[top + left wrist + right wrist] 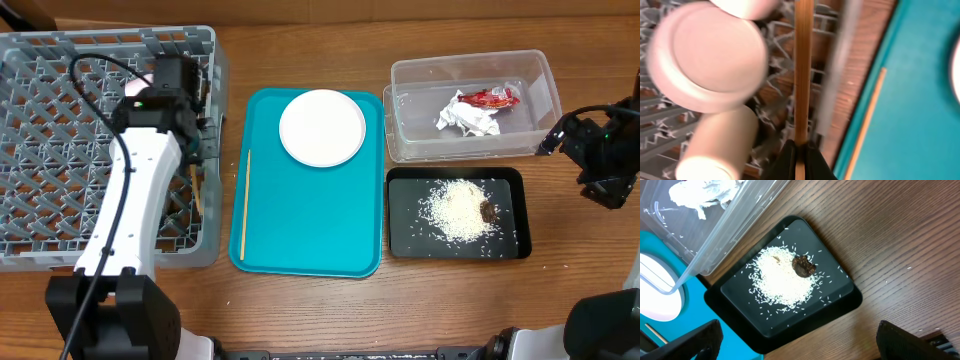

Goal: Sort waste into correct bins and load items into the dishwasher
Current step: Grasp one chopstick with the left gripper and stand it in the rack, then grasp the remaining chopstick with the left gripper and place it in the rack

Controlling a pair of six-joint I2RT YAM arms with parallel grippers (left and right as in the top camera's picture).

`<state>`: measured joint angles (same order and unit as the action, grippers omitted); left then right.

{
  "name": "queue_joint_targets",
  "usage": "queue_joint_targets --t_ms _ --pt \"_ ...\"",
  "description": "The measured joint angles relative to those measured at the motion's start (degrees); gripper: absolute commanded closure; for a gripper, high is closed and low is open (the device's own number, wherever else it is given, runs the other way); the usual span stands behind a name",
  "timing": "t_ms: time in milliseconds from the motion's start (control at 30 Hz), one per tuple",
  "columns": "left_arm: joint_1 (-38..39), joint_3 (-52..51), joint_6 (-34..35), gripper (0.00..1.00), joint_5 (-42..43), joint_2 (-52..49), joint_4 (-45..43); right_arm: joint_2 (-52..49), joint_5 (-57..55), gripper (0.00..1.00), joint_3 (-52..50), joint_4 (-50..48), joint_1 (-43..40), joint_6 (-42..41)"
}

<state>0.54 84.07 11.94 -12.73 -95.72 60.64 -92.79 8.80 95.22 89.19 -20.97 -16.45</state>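
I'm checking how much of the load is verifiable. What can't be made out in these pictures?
Overhead: the left arm covers much of the dish rack's contents; only a pink sliver shows.
Left wrist: blur smears the pink bowl and cup.
Left wrist: the top edge cuts off the chopstick in the left claw.
Right wrist: the top edge crops the crumpled paper; the red wrapper is out of frame.

One grey dish rack point(40, 230), one teal tray point(310, 230), one white plate point(322, 127). Two chopsticks point(243, 205) – and three pinkish bowls or cups point(707, 55). One clear tub point(545, 75), one black tray point(405, 238), one red wrapper point(490, 97), one crumpled paper point(468, 120), one brown scrap point(488, 211), one heap of rice point(458, 208) – grains beyond counting
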Motion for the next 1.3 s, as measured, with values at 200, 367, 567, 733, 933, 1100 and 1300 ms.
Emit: queue_joint_targets --t_ms 200,367,567,733,933,1100,1300 --pt "-2.19 -0.02 -1.22 0.50 -0.39 -2.40 -1.22 0.00 0.00 0.00 0.00 0.07 0.02 0.00" --pt "-1.99 -0.02 -1.42 0.41 4.26 -2.47 -0.68 0.00 0.00 0.00 0.00 0.22 0.00 0.00" --pt "4.31 -0.02 -1.18 0.37 13.86 -2.47 1.60 0.02 0.00 0.00 0.00 0.24 0.00 -0.02" --pt "12.15 -3.58 1.84 0.29 12.83 -2.43 -0.11 0.02 0.00 0.00 0.00 0.22 0.02 0.00" --pt "13.73 -17.14 4.70 0.23 11.19 -2.45 -8.90 0.02 0.00 0.00 0.00 0.22 0.02 0.00" --pt "13.75 -24.76 5.11 0.25 10.93 -2.60 -15.63 0.00 0.00 0.00 0.00 0.22 0.02 -0.02" --pt "13.75 -29.73 5.33 0.28 10.80 -2.60 -22.18 0.00 0.02 0.00 0.00 0.31 0.00 0.00"
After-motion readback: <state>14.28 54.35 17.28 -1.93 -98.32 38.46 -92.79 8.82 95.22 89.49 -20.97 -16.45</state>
